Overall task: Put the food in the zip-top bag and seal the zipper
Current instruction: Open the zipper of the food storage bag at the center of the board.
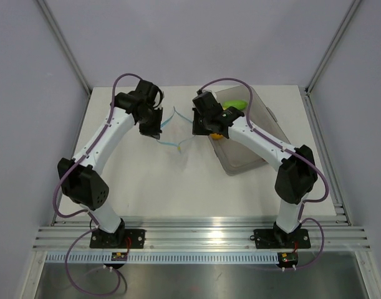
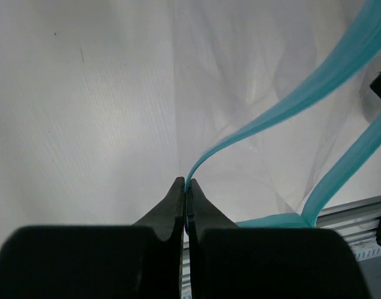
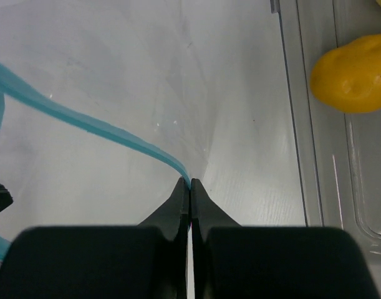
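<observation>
Left claw and right claw each pinch a zipper lip (mouth parted between them); yellow food lies nearest the right.

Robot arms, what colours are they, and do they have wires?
The left arm and the right arm look alike: smooth white tubes joined by chunky black joints, on black base plates. A thin purple cable loops along each. The left gripper and right gripper are matte black, with two fingers tapering to thin tips.
</observation>
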Available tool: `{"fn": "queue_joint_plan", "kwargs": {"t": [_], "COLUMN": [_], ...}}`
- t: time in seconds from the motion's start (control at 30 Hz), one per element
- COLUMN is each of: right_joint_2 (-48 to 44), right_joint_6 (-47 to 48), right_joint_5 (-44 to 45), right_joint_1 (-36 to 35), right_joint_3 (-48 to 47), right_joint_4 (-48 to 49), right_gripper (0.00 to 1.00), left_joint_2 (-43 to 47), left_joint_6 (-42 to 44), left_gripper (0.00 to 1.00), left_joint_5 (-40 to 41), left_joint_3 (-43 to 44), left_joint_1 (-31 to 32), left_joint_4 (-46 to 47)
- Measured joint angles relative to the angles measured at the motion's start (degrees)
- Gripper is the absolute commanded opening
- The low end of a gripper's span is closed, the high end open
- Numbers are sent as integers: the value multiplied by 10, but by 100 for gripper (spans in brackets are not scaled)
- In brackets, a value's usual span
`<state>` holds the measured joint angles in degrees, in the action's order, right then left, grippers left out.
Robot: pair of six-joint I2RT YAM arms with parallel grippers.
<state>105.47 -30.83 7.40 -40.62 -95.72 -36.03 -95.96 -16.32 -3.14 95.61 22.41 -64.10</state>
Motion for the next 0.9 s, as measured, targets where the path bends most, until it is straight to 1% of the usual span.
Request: {"fn": "queue_joint_plan", "kwargs": {"t": [0.03, 0.13, 0.27, 0.3, 0.4, 0.43, 0.53, 0.6, 0.73, 0.8, 0.83, 0.9], "right_joint_2": [0, 0, 3, 4, 7, 8, 13, 16, 16, 18, 21, 22], "right_joint_6": [-1, -6, -24, -30, -43, -47, -52, -54, -59, -59, -59, -59], "right_joint_5": [0, -14, -61, -77, -110, -116, -126, -128, -128, -125, -124, -124], "right_joint_1": [0, 1, 1, 1, 1, 1, 2, 5, 19, 26, 29, 31], "right_joint_3": [0, -4, -15, -19, -26, -26, -25, -9, 52, 73, 76, 76], "right_joint_4": [1, 15, 32, 42, 68, 74, 82, 91, 98, 89, 86, 83], "right_gripper": [0, 0, 0, 0, 0, 0, 0, 0, 1, 8, 10, 16], "left_joint_2": [0, 0, 9, 10, 12, 16, 28, 37, 37, 37, 37, 35], "left_joint_6": [0, 0, 0, 0, 0, 0, 1, 1, 0, -1, -2, -7], "left_gripper": [0, 0, 0, 0, 0, 0, 0, 0, 0, 0, 0, 0], "left_joint_5": [1, 8, 36, 47, 64, 69, 76, 75, 60, 36, 23, 2], "left_joint_3": [8, 71, 152, 184, 223, 224, 192, 135, 30, -11, -27, -42], "left_joint_1": [0, 0, 2, 2, 2, 2, 2, 2, 2, 2, 3, 7], "left_joint_4": [-6, -22, -38, -48, -61, -60, -61, -49, -24, -8, 0, 16]}}
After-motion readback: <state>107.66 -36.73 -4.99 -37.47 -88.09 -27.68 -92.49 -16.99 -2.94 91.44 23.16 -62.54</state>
